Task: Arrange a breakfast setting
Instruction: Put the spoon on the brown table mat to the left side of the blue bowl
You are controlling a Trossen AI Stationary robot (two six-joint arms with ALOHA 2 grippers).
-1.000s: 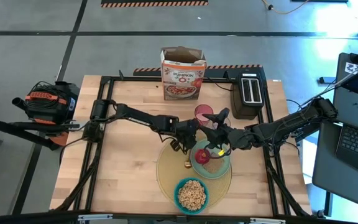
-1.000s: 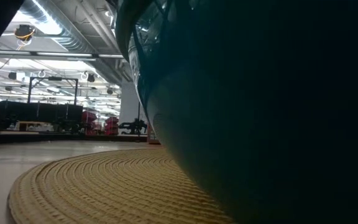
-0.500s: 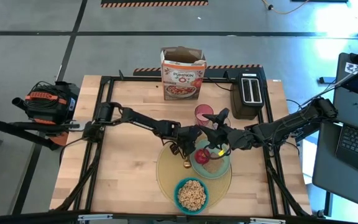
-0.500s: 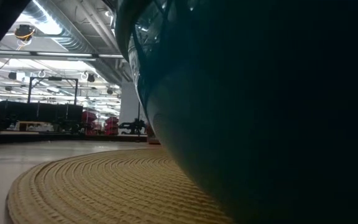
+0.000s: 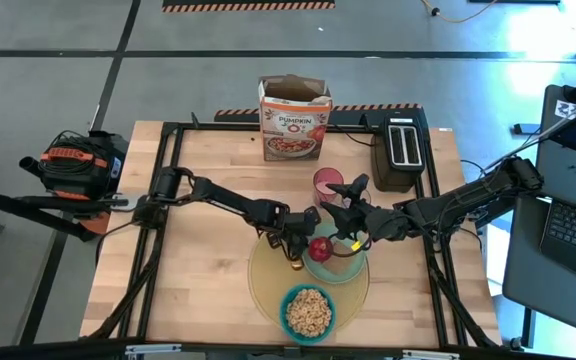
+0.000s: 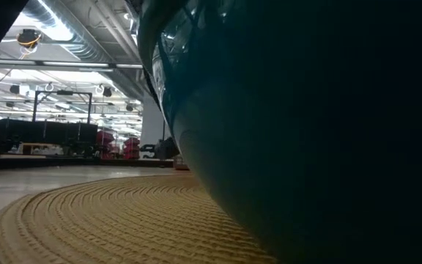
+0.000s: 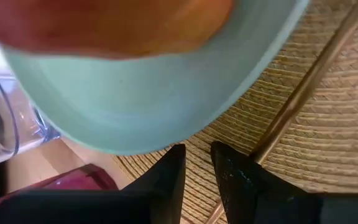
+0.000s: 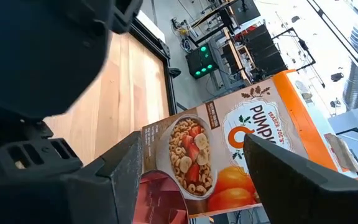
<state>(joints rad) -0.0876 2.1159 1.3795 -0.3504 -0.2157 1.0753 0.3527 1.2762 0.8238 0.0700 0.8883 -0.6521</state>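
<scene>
The blue bowl [image 6: 306,132] fills the right part of the low view, hiding everything behind it.

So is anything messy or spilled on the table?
Nothing spilled. The cereal sits inside the blue bowl on the yellow placemat, and the apple and toast are on the green plate.

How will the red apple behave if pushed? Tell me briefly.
The red apple is round, so it would probably roll rather than slide. It sits near the rim of the pale green plate, so a nudge may send it onto the round yellow placemat.
</scene>
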